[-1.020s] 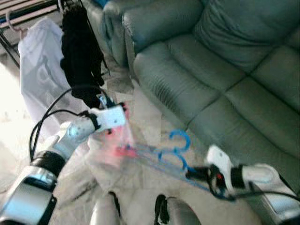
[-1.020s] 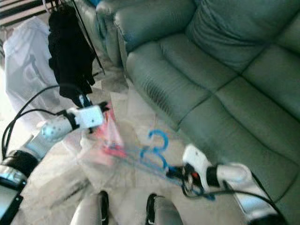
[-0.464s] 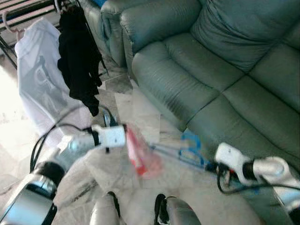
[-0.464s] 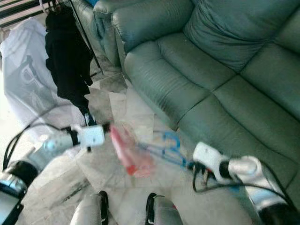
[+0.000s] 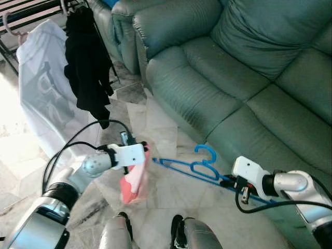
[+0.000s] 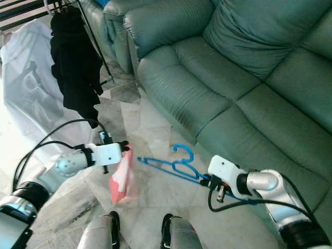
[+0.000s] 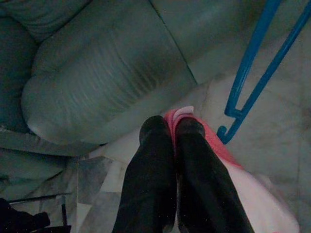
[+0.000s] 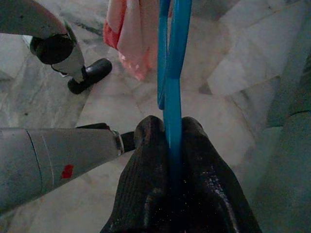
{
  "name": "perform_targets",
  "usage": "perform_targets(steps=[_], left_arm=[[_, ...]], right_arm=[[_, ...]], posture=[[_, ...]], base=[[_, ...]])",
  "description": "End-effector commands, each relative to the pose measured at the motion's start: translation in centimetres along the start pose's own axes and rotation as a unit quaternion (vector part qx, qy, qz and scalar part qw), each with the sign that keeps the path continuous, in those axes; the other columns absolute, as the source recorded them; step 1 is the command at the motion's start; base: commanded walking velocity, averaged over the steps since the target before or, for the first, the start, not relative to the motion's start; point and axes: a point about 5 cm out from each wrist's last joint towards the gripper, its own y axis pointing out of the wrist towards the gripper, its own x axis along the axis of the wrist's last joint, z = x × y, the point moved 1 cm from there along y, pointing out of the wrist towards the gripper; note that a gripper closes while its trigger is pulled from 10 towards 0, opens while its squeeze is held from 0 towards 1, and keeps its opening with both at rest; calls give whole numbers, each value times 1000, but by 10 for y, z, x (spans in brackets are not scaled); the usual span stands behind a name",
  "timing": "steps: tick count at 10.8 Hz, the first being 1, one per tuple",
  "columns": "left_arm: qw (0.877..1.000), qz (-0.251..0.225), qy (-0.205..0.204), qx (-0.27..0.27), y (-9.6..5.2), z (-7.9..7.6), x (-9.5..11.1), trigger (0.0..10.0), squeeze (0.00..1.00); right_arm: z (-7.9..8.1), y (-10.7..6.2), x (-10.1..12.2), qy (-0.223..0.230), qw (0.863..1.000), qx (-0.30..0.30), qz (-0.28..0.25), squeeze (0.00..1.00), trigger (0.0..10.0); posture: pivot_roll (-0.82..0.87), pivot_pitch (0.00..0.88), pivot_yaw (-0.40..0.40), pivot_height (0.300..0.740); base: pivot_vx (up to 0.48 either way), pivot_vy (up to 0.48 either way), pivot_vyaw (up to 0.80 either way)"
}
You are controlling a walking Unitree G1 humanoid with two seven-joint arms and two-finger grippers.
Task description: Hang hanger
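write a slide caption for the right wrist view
Right gripper shut on blue hanger, pink garment dangling beyond over marble floor.

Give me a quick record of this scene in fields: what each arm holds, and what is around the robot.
Left tool: shut on the pink cloth, which hangs limp below it
Right tool: shut on one side of the blue hanger
Hanger position: held out level over the floor, hook pointing up, far end near the cloth but apart from it
Sofa: green, to the robot's right and ahead
Clothes rack: ahead on the left, with a white garment and a black garment hanging
Floor: pale marble tiles
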Motion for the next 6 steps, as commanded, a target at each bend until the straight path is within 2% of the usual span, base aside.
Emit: perform_targets(steps=[1, 3, 6], left_arm=[[1000, -8, -7, -2, 3, -3, 3, 10000, 0], [1000, -20, -12, -4, 6, -3, 8, 10000, 0], [1000, 3, 0, 3, 8, -8, 3, 10000, 0]], right_arm=[[-1, -2, 2, 0, 1000, 14, -9, 0, 10000], [-2, -4, 5, 1, 1000, 21, -17, 0, 10000], [0, -7, 5, 2, 999, 39, -11, 0, 10000]], posture=[[-46, 178, -63, 740], [-49, 177, -66, 740], [-52, 178, -63, 740]], base=[[0, 0, 0], [0, 0, 0], [0, 0, 0]])
